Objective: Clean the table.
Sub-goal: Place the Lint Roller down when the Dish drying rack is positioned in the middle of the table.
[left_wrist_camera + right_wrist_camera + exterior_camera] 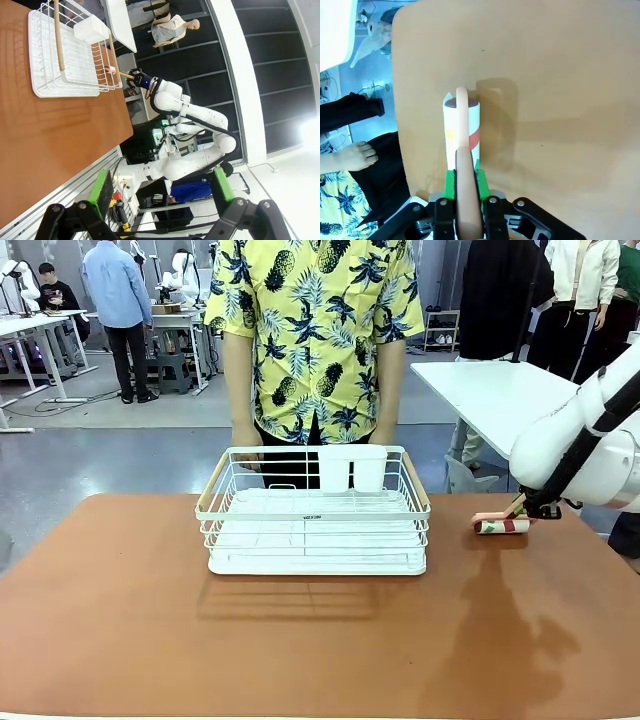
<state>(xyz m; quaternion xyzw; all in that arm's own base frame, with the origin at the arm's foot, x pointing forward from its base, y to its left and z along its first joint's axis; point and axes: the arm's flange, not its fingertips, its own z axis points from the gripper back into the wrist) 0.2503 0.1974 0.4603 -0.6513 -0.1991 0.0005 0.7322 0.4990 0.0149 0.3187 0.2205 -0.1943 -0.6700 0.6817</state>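
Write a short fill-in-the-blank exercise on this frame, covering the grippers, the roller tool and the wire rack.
1. The right gripper is shut on the pink handle of a lint roller, whose roll rests on the ____ table.
2. The left gripper has its green-padded fingers ____, holding nothing.
3. The white wire rack stands in front of the ____, at the table's far side.

Missing words: reddish-brown; open; person

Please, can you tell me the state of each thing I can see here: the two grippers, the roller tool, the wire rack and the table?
Right gripper: shut on the lint roller's pink handle.
Lint roller: lying on its side, roll resting on the table.
Left gripper: open, holding nothing, raised off the table.
White wire rack: upright on the table; a white cup holder hangs inside its far wall.
Table: bare around the rack and roller.
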